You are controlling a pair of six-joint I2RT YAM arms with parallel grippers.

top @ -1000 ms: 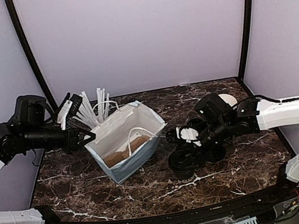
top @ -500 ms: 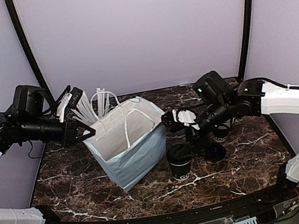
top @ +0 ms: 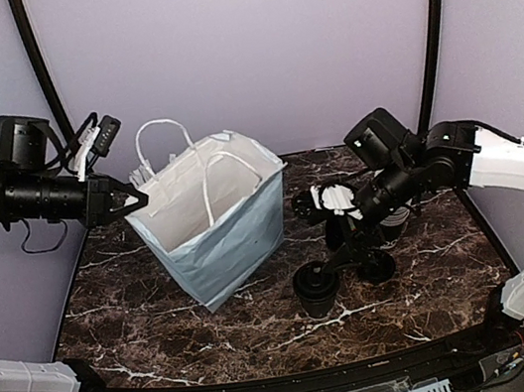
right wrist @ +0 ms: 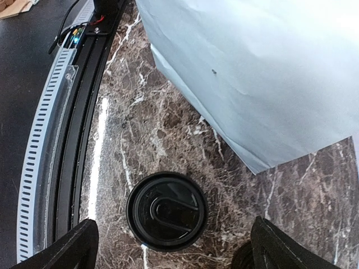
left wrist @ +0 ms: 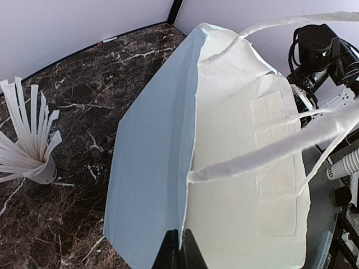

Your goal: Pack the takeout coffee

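Note:
The takeout coffee (top: 316, 288), a short dark cup with a round black lid, stands upright on the marble table right of the bag. In the right wrist view it (right wrist: 166, 210) sits directly below and between my fingers. My right gripper (top: 342, 243) (right wrist: 172, 224) hangs above it, wide open and empty. The paper bag (top: 216, 219), light blue outside and white inside, stands open with white handles. My left gripper (top: 129, 204) (left wrist: 180, 249) is shut on the bag's rim (left wrist: 190, 168) at its left side and holds it up.
A dark round thing (top: 381, 267) (right wrist: 244, 262) lies just right of the coffee. A cup of white strips (left wrist: 31, 162) stands behind the bag. The table's front rail (right wrist: 50, 140) runs close to the coffee. Purple walls close in the sides and back.
My left gripper has risen with the bag's rim, and the bag, already open, has been pulled up higher. My right gripper has lifted off the coffee, which now stands alone.

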